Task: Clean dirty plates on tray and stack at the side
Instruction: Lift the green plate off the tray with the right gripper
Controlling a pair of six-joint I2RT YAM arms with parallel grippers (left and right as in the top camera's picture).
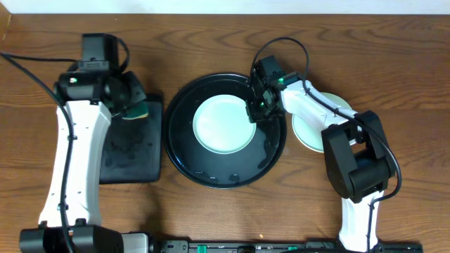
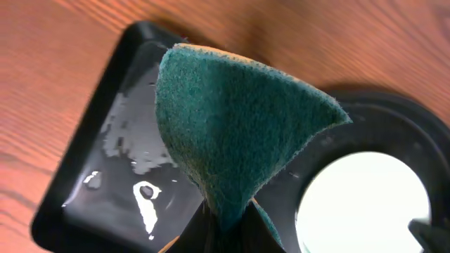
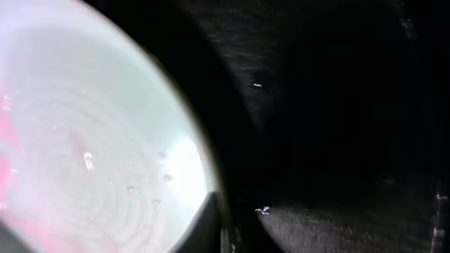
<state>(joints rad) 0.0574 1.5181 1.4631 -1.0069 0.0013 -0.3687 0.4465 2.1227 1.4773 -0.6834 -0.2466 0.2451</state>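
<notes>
From above, the right arm (image 1: 313, 104) covers much of the side plates (image 1: 304, 136); their count cannot be told. The left end effector (image 1: 129, 104) hides most of the sponge (image 1: 140, 112). The right wrist view's plate (image 3: 84, 140) is blurred and cut off at the left.

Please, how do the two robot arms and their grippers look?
The left arm and right arm have white link shells with black joint housings. Black cables loop along both. A small green light glows near each wrist. The left gripper and right gripper are black.
</notes>
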